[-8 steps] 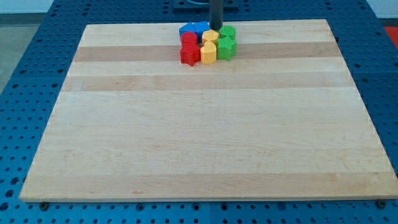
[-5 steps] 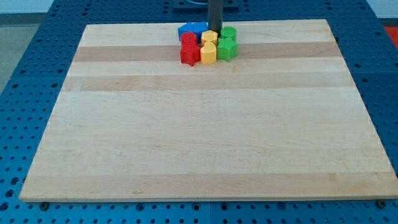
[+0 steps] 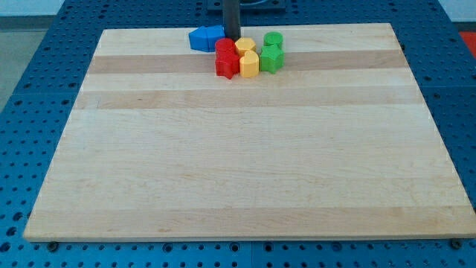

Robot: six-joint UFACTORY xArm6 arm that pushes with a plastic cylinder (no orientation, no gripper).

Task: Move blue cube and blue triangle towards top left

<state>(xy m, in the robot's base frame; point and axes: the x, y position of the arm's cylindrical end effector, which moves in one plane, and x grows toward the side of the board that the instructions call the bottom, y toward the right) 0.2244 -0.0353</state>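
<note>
The blue cube (image 3: 213, 37) and blue triangle (image 3: 198, 39) sit touching each other near the top edge of the table (image 3: 238, 164), left of centre, the pair's long axis running left-right. My tip (image 3: 231, 39), the end effector, is a plain rod with nothing to open or close; it stands just beside the cube's right face, so both blues lie to its left. Both look glossy, saturated blue. Just right and below, up against them, cluster the red blocks (image 3: 225, 58), yellow blocks (image 3: 248, 56) and green blocks (image 3: 271, 52).
</note>
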